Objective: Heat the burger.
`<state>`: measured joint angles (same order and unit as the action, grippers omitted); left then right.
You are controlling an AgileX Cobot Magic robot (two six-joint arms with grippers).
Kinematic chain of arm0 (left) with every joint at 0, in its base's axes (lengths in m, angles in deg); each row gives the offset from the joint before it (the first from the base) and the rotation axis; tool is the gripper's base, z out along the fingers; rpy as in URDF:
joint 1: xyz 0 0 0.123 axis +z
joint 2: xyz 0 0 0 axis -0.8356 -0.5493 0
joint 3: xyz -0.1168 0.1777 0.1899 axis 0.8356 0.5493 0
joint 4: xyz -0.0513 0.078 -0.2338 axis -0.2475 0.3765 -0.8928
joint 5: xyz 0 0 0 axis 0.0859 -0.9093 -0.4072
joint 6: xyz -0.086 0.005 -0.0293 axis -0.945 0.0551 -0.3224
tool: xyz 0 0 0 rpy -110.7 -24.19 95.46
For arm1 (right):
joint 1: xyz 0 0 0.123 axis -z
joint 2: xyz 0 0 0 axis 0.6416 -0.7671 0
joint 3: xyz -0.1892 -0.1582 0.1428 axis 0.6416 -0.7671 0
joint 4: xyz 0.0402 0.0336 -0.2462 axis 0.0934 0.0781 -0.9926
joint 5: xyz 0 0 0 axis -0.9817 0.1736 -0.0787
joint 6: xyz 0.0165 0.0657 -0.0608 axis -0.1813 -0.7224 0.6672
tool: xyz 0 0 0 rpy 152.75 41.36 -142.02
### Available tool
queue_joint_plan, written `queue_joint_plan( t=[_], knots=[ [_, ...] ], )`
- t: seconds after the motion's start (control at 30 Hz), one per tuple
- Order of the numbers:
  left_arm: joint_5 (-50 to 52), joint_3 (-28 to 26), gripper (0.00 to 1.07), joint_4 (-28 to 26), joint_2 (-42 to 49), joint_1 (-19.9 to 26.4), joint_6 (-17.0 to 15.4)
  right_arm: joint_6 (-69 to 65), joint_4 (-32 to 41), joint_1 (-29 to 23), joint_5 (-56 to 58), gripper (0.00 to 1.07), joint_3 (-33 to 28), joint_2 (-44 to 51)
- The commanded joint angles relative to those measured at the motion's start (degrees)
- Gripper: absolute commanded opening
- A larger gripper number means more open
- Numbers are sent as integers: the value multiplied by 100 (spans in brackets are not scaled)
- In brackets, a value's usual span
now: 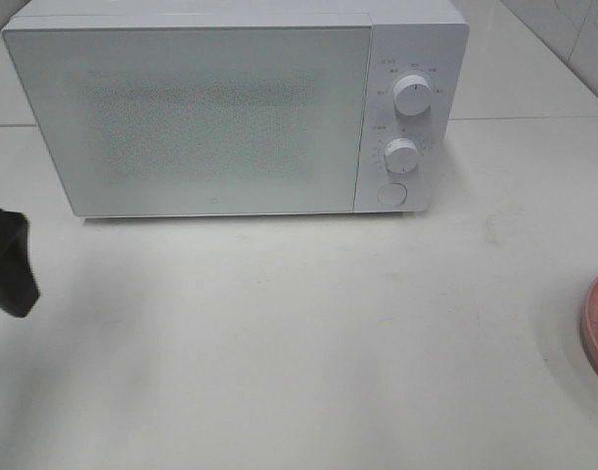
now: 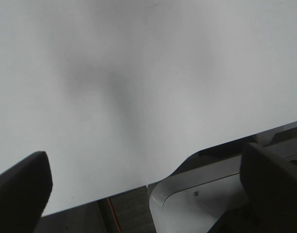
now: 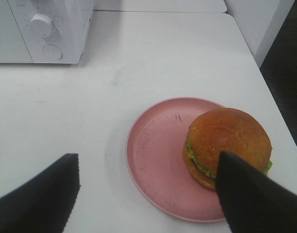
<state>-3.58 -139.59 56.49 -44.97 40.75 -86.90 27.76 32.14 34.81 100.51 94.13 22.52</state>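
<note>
The right hand (image 3: 148,194), spread wide and empty above the burger (image 3: 228,145) at the pink plate's (image 3: 153,160) right edge, may nudge it off, the microwave (image 1: 220,108) door apparently shut.

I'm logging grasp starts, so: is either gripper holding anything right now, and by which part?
Nothing is held. Both grippers are open: the left gripper over bare table, the right gripper above the burger.
</note>
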Motion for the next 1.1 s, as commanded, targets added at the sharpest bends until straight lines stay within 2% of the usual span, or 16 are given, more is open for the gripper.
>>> queue_joint_plan(
  t=[0.03, 0.13, 0.2, 0.27, 0.3, 0.33, 0.4, 0.53, 0.67, 0.7, 0.97, 1.1],
  knots=[
    [-149, 613, 98, 63, 762, 642, -69, -23, 0, 40, -74, 76, -6, 166],
    [-138, 882, 98, 103, 1100, 877, -69, -23, 0, 40, -74, 76, -6, 166],
    [-120, 1324, 98, 241, 1633, 1123, -63, -23, 0, 40, -74, 76, -6, 166],
    [-97, 1432, 98, 286, 1793, 1163, -69, -23, 0, 40, -74, 76, -6, 166],
    [17, 1667, 98, 372, 2194, 1180, -69, -23, 0, 40, -74, 76, -6, 166],
    [17, 1667, 98, 372, 2194, 1180, -69, -23, 0, 40, -74, 76, -6, 166],
    [223, 1879, 98, 470, 2785, 1180, -69, -23, 0, 40, -74, 76, -6, 166],
    [235, 2028, 98, 596, 3386, 1180, -69, -23, 0, 40, -74, 76, -6, 166],
    [0, 2160, 98, 819, 4423, 1180, -69, -23, 0, 40, -74, 76, -6, 166],
    [0, 2160, 98, 819, 4423, 1180, -69, -23, 0, 40, -74, 76, -6, 166],
    [-69, 2217, 98, 859, 6131, 1180, -52, -23, 0, 40, -74, 76, -6, 166],
    [-69, 2217, 98, 785, 6595, 1180, -52, -23, 0, 40, -74, 76, -6, 166]
  ],
)
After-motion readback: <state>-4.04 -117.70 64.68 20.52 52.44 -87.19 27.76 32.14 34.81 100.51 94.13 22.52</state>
